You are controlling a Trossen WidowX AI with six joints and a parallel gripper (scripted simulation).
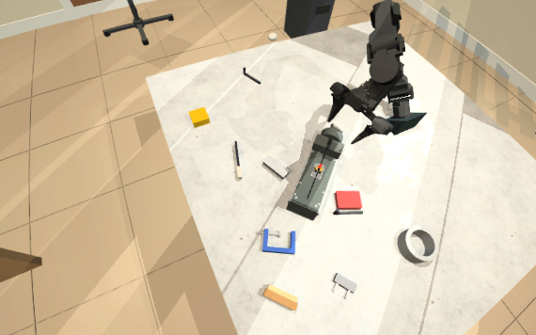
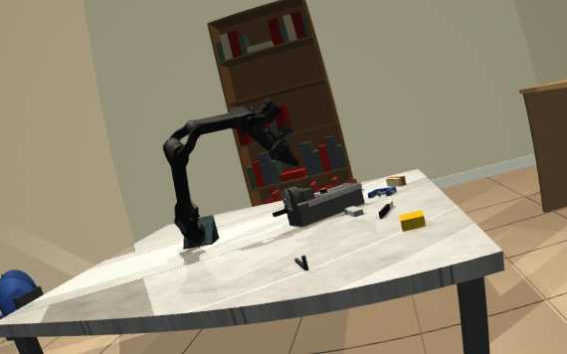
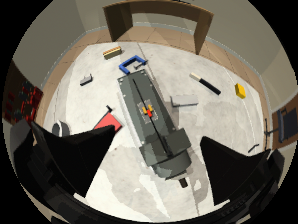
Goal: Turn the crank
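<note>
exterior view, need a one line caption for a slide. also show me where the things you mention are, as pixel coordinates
A black robot arm [image 2: 180, 174] holds its open gripper [image 2: 292, 158] above a dark grey crank machine [image 2: 324, 206] on a pale marbled table [image 2: 367, 259].
</note>
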